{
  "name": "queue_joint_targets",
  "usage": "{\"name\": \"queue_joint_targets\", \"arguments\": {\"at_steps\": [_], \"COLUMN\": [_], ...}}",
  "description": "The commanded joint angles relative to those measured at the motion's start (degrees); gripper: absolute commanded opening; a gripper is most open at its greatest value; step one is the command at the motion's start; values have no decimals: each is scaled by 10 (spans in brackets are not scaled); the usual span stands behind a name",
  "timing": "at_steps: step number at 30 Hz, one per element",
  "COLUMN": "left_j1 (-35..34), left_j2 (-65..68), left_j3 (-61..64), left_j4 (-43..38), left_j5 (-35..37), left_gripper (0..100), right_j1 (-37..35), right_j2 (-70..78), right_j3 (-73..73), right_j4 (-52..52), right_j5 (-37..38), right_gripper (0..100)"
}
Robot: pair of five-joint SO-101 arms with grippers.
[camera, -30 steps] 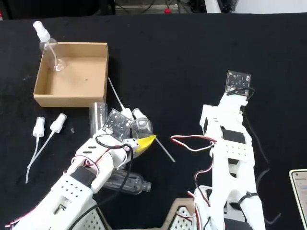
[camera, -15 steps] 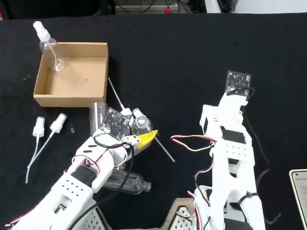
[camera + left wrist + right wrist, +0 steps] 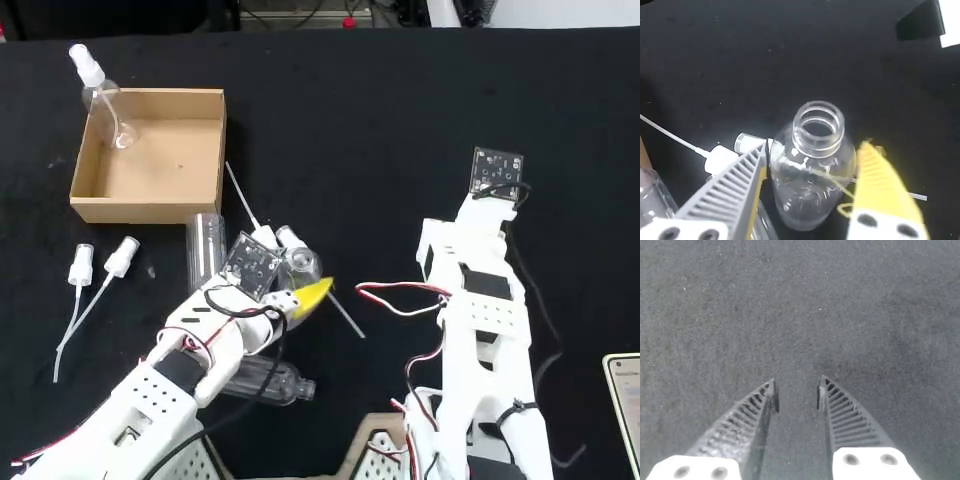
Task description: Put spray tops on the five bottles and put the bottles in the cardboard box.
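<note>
Since the left gripper [image 3: 812,148], closing around the clear uncapped plastic bottle [image 3: 818,124], edged rightward, capping seems next; right gripper [image 3: 796,391] narrowly parted.

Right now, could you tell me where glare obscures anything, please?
Left wrist view: white glints streak the upright bottle, yet its open neck reads clearly. High view: the lying bottle shows mostly as glints on black cloth. Right wrist view: even light, no glare.

Clear uncapped bottle [image 3: 810,192] stands, seemingly upright, near cardboard box [image 3: 150,208].
</note>
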Motion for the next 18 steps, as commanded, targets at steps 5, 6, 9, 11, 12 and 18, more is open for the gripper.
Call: {"name": "queue_joint_targets", "arguments": {"at_steps": [5,6,9,11,12,18], "left_j1": [7,7,7,7,7,3], "left_j2": [-4,-5,-5,-5,-5,-5], "left_j3": [-9,-9,-13,-23,-33,-160], "left_j4": [-8,-8,-8,-4,10,173], "left_j5": [4,4,4,4,4,4], "left_gripper": [206,206,206,206,206,206], "right_j1": [9,9,9,9,9,9], "right_j2": [5,5,5,5,5,5], "right_j3": [-3,-3,-3,-3,-3,-3], "right_j4": [-12,-12,-12,-12,-12,-12], "right_j5": [-2,-2,-2,-1,-1,-1], "right_gripper": [131,131,131,131,131,131]}}
